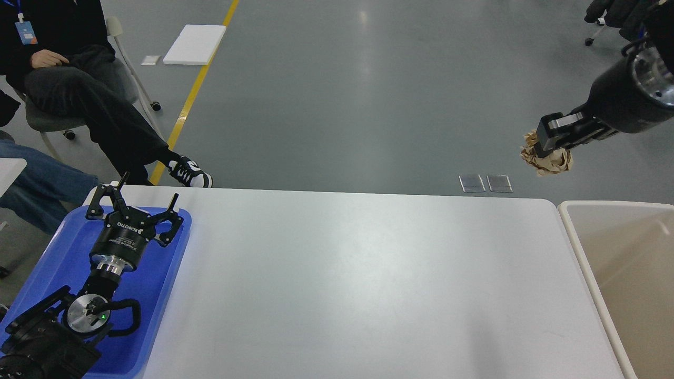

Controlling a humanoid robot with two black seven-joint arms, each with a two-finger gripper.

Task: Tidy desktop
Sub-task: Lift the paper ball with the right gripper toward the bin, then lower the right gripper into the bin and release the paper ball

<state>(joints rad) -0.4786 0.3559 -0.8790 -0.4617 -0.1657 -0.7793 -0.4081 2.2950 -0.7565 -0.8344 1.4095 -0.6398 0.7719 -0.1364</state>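
The desktop [358,273] is a wide white tabletop with rounded corners, bare in its middle. My right gripper [545,150] is raised beyond the table's far right corner and is shut on a crumpled ball of brown paper [547,158], held in the air to the left of the beige bin [579,247]. My left gripper [139,202] is open and empty, its fingers spread over the far end of the blue tray [158,295] at the table's left.
The beige rimmed bin stands at the table's right edge, its inside showing no contents. Two seated people [79,100] are beyond the left far corner. A white board [195,45] and two floor plates [484,183] lie on the grey floor.
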